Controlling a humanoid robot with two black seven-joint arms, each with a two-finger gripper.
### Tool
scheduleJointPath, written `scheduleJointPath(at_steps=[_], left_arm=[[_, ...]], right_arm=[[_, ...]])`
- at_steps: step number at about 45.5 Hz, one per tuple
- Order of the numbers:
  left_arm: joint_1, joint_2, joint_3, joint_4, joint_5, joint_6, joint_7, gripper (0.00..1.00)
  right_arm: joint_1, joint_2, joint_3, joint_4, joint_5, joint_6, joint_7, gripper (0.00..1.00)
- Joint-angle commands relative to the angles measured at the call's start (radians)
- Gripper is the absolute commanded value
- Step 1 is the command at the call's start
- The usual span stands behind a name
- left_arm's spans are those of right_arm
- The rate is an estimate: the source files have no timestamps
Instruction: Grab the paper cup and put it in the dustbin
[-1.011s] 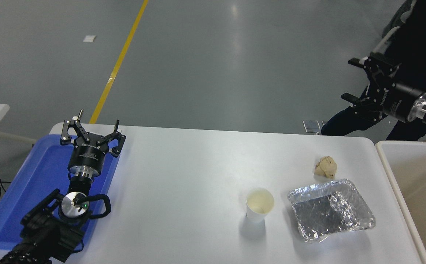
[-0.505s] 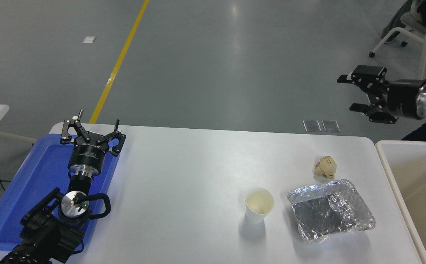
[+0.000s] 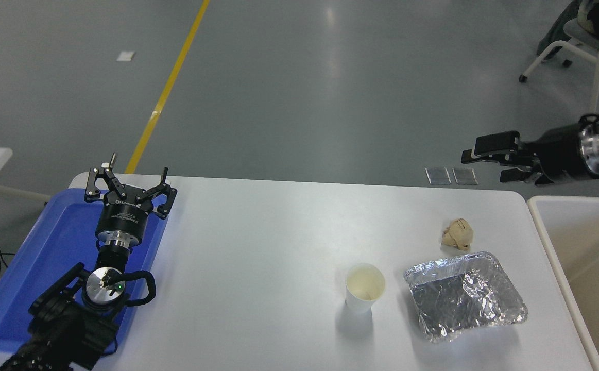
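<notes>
Head view only is given, so everything is read from it. Paper cup (image 3: pixel 364 287) is seen standing upright on the white table (image 3: pixel 258 247), mouth up and empty, just left of the crinkled foil tray (image 3: pixel 465 295) and apart from it; the crumpled paper ball (image 3: pixel 458 233) lies beyond the tray. Dustbin (image 3: pixel 546 232) is seen at the table's right edge, only its pale rim and part of its beige inside in view.

Right gripper (image 3: pixel 491 159) is held out from the right edge, beyond the table's far side and well apart from the cup, its fingers spread and nothing between them. Compared with a second ago, it has been lowered and turned so that its fingers now point steeply down, slanting left; the dark-clothed person once behind it is no longer seen. The cup, tray and ball have not been shifted.

This is judged to be the start of the approach: the reach toward the cup is not yet made, and nothing has been grasped.

Left gripper (image 3: pixel 128 184) is parked over the blue tray (image 3: pixel 52 247) at lower left, fingers spread, empty.
</notes>
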Motion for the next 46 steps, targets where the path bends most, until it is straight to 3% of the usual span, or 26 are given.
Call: scheduleJointPath(at_steps=[1, 23, 26, 31, 46], left_arm=[[0.000, 0.000, 0.000, 0.000, -0.001, 0.000, 0.000, 1.00], [0.002, 0.000, 0.000, 0.000, -0.001, 0.000, 0.000, 1.00], [0.002, 0.000, 0.000, 0.000, 0.001, 0.000, 0.000, 1.00], [0.002, 0.000, 0.000, 0.000, 0.001, 0.000, 0.000, 1.00], [0.002, -0.002, 0.000, 0.000, 0.001, 0.000, -0.002, 1.00]], right_arm=[[0.123, 0.159, -0.148, 0.067, 0.003, -0.016, -0.003, 1.00], [0.175, 0.395, -0.191, 0.087, 0.187, 0.001, -0.006, 1.00], [0.203, 0.420, -0.185, 0.096, 0.262, 0.036, -0.004, 1.00], [0.235, 0.434, -0.176, 0.107, 0.346, 0.088, -0.003, 1.00], [0.309, 0.408, -0.211, 0.214, 0.357, 0.193, 0.004, 1.00]])
